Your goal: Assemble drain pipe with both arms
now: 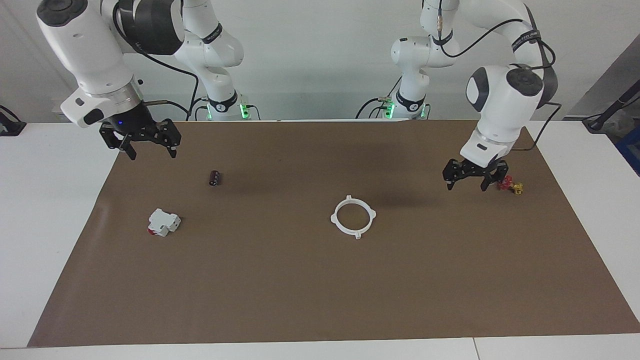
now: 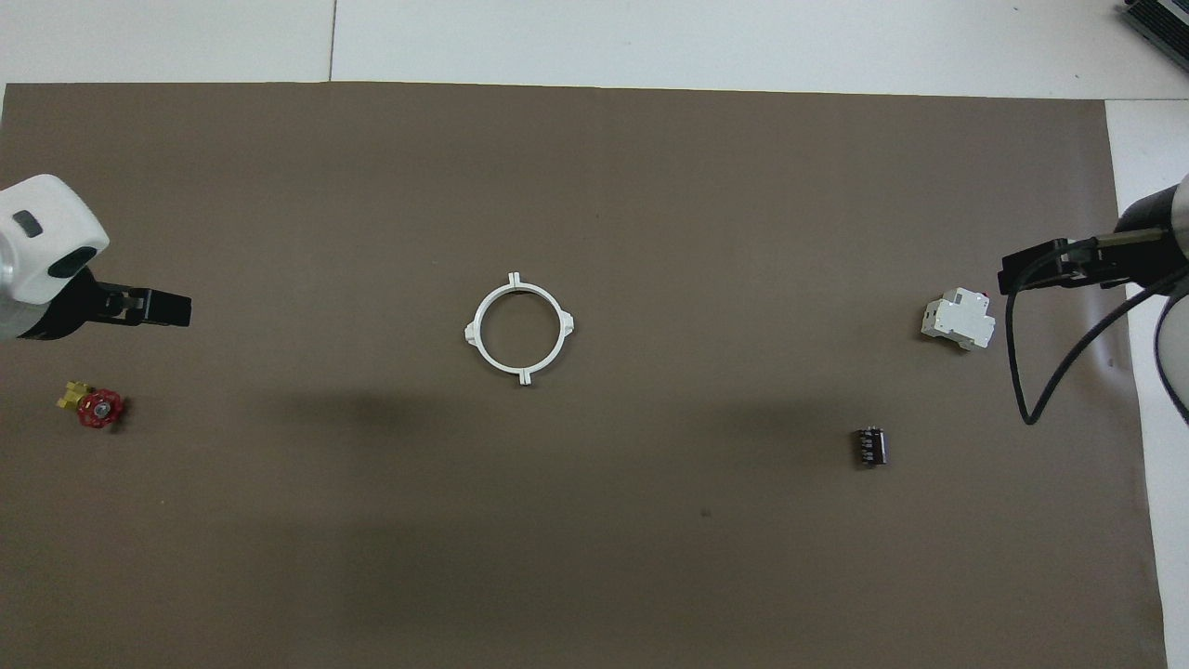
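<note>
The drain pipe lies on the brown mat as a closed white ring with small outward tabs; it also shows in the overhead view. My left gripper is open and empty. It hangs over the mat toward the left arm's end, well apart from the ring and beside a small red and yellow valve; it also shows in the overhead view. My right gripper is open and empty. It waits raised over the mat's edge at the right arm's end, also in the overhead view.
A red and yellow valve lies by the left gripper. A white boxy block with a red part and a small black cylinder lie toward the right arm's end.
</note>
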You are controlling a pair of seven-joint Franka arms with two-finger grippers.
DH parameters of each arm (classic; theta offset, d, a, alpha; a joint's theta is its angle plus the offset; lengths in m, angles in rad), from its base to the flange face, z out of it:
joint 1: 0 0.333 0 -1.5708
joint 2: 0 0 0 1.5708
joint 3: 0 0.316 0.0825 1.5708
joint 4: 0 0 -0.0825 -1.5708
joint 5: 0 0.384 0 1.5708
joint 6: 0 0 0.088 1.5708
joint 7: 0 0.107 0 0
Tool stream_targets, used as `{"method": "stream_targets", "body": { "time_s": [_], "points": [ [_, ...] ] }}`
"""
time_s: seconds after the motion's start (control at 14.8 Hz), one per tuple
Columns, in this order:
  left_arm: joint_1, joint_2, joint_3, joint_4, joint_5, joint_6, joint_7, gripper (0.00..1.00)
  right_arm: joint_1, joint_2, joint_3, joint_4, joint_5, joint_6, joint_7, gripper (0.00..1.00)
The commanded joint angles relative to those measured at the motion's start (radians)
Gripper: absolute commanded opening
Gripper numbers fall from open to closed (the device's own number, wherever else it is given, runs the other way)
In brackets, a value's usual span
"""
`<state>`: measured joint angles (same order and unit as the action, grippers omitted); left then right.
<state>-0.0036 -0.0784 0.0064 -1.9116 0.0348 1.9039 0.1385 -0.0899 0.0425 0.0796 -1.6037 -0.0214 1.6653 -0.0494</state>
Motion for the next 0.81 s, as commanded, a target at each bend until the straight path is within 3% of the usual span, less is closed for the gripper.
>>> {"method": "stream_targets", "body": {
  "time_s": [0.0, 0.47, 0.75],
  "points": [
    [0.011, 0.012, -0.009, 0.151, -0.018, -0.164, 0.046, 1.00, -0.013, -0.029, 0.005, -0.033, 0.003, 0.011, 0.014, 1.00],
    [0.008, 0.098, -0.008, 0.430, -0.035, -0.408, 0.046, 1.00, -0.008, -0.029, 0.005, -0.033, 0.003, 0.011, 0.013, 1.00],
    [0.008, 0.050, -0.005, 0.355, -0.049, -0.411, 0.032, 1.00, -0.014, -0.021, 0.003, -0.019, 0.003, 0.017, 0.011, 1.00]
  ]
}}
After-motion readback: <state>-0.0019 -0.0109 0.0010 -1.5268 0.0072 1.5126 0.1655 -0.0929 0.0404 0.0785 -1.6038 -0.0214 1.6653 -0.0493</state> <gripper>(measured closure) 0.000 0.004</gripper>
